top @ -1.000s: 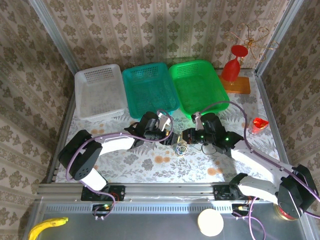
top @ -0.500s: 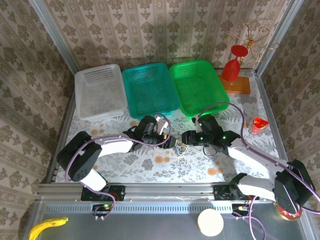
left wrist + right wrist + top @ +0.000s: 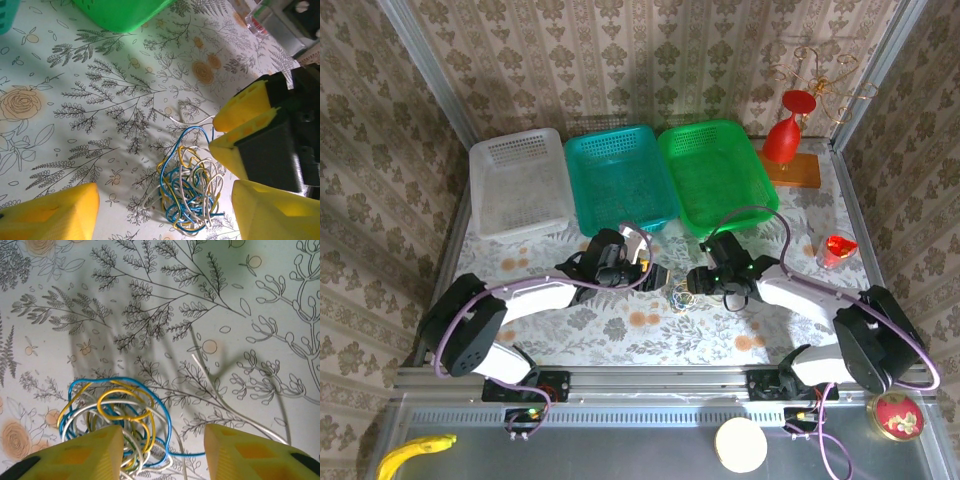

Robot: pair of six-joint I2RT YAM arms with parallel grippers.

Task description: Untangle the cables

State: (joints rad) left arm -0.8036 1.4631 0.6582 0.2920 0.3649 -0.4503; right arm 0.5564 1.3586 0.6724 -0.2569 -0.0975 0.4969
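**Both grippers open at the cable knot**

From above, the cable tangle (image 3: 682, 296) lies on the flowered table (image 3: 620, 335), in front of the gap between the teal basket (image 3: 620, 178) and the green basket (image 3: 715, 172). The left gripper (image 3: 660, 279) sits at its left and the right gripper (image 3: 694, 285) at its right, both down close to it and facing each other across the knot.

At the left wrist, that arm's own yellow fingers (image 3: 55, 215) stand wide apart. The blue, yellow and white loops lie loose on the table between them, with nothing pinched. The other gripper's fingers are just beside the knot, parted, and a blue loop reaches up toward their tips.

At the right wrist the jaws are open too. The tangle sits at the left-hand finger's tip and partly in the gap, not clamped. One white strand (image 3: 218, 395) trails off across the table to the right.
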